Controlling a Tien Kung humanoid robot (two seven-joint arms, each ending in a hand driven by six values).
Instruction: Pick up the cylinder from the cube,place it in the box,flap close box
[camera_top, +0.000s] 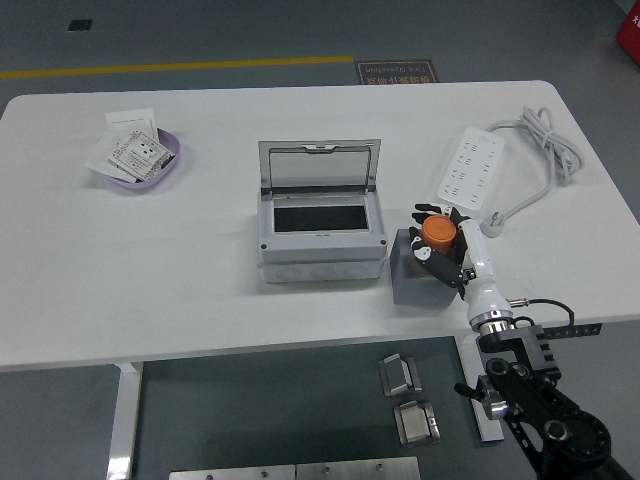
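An orange cylinder stands on top of a grey cube at the table's right of centre. My right hand reaches in from the lower right and its black fingers are curled around the cylinder, which still rests on the cube. To the left of the cube sits a grey box with its clear flap lid standing open toward the far side; its dark inside holds nothing. My left hand is out of sight.
A white power strip with its coiled cable lies at the back right. A lilac dish with white packets sits at the back left. The table's near edge runs just below the cube.
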